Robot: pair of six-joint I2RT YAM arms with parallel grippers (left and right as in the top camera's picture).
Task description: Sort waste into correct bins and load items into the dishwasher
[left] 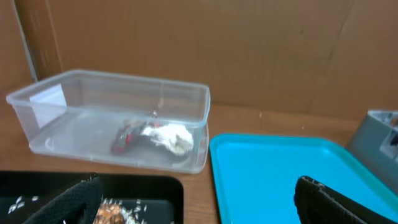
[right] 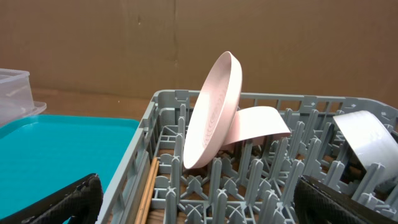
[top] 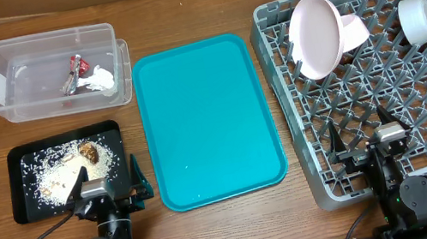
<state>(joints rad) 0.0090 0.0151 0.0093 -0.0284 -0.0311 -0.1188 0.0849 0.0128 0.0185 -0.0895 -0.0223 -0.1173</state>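
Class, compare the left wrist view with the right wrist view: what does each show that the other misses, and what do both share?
Left wrist only: a wrapper and tissue lying in the clear tub, and the black tray with rice. Right wrist only: a pink plate leaning in the grey rack, a bowl beside it, and chopsticks. Both: the teal tray, plus a bit of tub and rack.

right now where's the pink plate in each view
overhead: plate upper right, leaning on edge in the back-left corner of the grey rack
left wrist: not in it
right wrist: centre of the picture, tilted in the rack
shared landmark: teal tray, seen in all three views
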